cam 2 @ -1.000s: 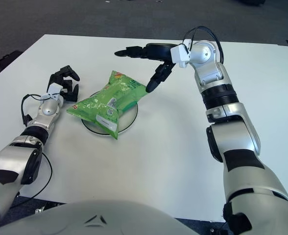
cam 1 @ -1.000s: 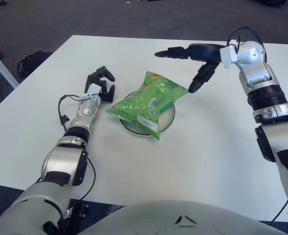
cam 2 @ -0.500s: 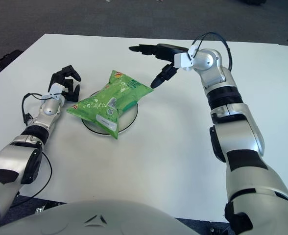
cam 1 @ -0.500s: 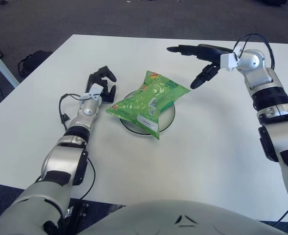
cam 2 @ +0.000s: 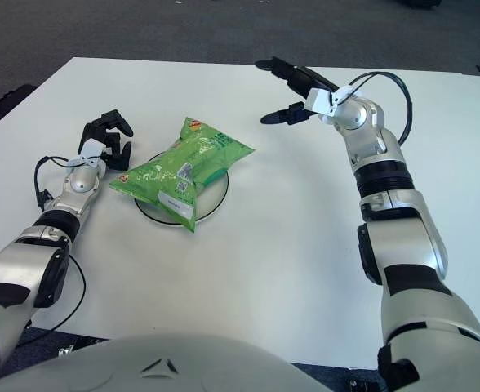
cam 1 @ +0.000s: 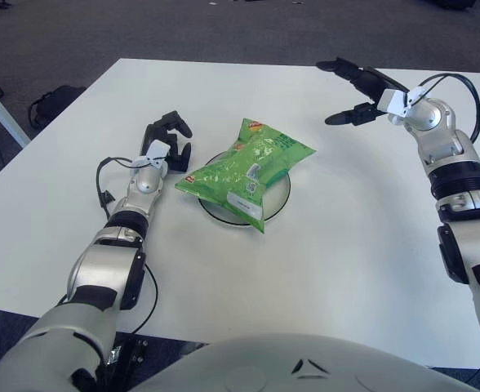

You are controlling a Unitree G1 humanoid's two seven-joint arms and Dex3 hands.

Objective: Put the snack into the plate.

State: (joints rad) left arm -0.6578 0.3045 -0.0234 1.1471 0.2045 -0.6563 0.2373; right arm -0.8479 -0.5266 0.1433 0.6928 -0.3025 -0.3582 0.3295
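Note:
A green snack bag (cam 1: 246, 170) lies across the round white plate (cam 1: 281, 195) in the middle of the white table, overhanging its near and left rim. My right hand (cam 1: 352, 91) is raised above the table, right of and behind the bag, with its fingers spread and nothing in them. My left hand (cam 1: 168, 137) shows just left of the plate, fingers curled and holding nothing.
The white table (cam 1: 338, 245) stretches wide around the plate. Dark carpet lies beyond its far edge, with a black bag (cam 1: 54, 101) on the floor at the left. A thin cable (cam 1: 104, 181) runs along my left forearm.
My right hand has drawn back from the snack bag, moving right and up, and its fingers and thumb have come closer together. The bag, the plate and my left hand have stayed put.

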